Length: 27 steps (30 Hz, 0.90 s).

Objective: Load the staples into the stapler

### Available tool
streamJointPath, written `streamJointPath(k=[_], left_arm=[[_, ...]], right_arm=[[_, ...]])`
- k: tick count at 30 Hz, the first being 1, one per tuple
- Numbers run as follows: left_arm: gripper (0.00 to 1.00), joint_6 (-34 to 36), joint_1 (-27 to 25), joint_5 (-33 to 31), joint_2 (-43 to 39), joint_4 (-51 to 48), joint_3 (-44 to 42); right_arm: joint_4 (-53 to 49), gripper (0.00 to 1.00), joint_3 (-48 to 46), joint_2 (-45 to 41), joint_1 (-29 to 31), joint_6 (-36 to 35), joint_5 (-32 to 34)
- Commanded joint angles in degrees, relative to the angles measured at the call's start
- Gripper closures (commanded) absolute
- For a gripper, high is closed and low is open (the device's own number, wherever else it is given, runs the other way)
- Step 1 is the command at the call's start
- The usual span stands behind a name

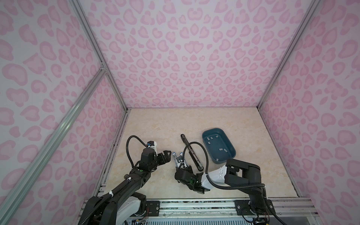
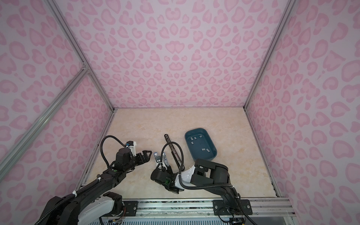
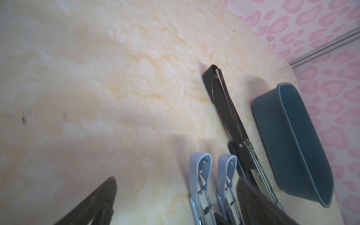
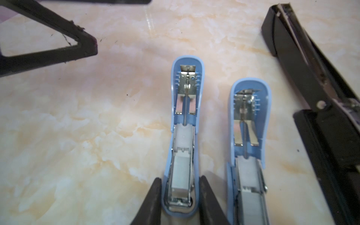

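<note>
Two small light-blue staplers lie open side by side on the marble table. My right gripper is shut on the base end of the left stapler, with a dark finger pressed against each side. The other blue stapler lies free beside it. In both top views the right gripper reaches in from the near side. My left gripper hovers open just left of the staplers, holding nothing. Small grey staples lie scattered in the teal tray.
A long black stapler lies opened flat between the blue staplers and the teal tray. Pink patterned walls close in the table on three sides. Bare marble stretches behind and to the left.
</note>
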Motion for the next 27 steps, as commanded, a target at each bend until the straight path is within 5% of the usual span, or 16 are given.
streamJointPath(k=[1, 27], left_arm=[[0.03, -0.29, 0.19, 3.39, 2.19, 6.23, -0.19], [0.01, -2.91, 0.49, 21.20, 26.39, 32.90, 1.70]], right_arm=[[-6.99, 0.76, -1.64, 0.93, -0.14, -0.14, -5.00], [0.96, 0.79, -3.00, 2.40, -0.89, -1.60, -8.94]])
